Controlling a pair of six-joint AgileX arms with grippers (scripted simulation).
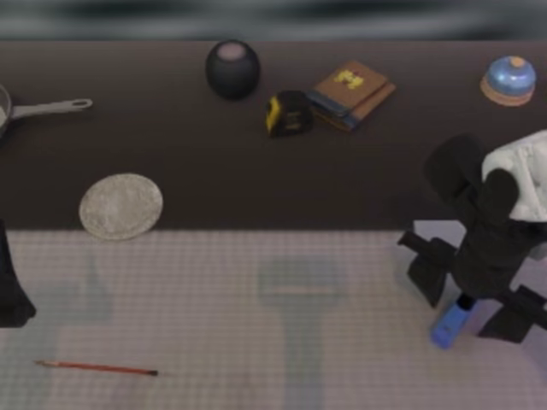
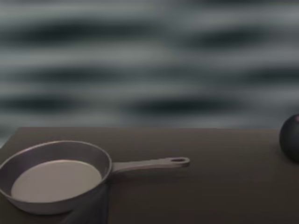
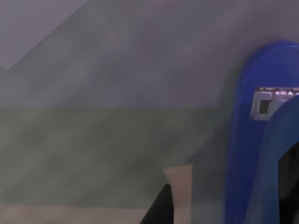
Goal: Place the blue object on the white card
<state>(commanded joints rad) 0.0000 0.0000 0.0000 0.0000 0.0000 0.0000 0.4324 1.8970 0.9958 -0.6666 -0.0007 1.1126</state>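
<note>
the blue object sits at the desk's right side, directly under the right gripper, on the pale gridded mat that covers the near half of the desk. only its lower end shows in the top view, poking out below the black wrist; its long axis seems to run on a slant, lower-left to upper-right, though most of it is hidden. in the right wrist view the blue object fills one edge very close to the camera, a small metal part showing on it, so the jaws are down at it or around it. whether they are open or closed on it i cannot tell, since the wrist hides them from above.

the right arm is plainly the nearer one. the left gripper is parked at the far left edge, its wrist camera looking at a frying pan.

the white card is hard to pick out on the pale mat. a lighter corner in the right wrist view may be it, but i cannot say for sure.

room is good: the mat is open leftward, with only a pencil far left. the silvery plate, tape measure, book and bell lie well apart on the dark strip behind.
</note>
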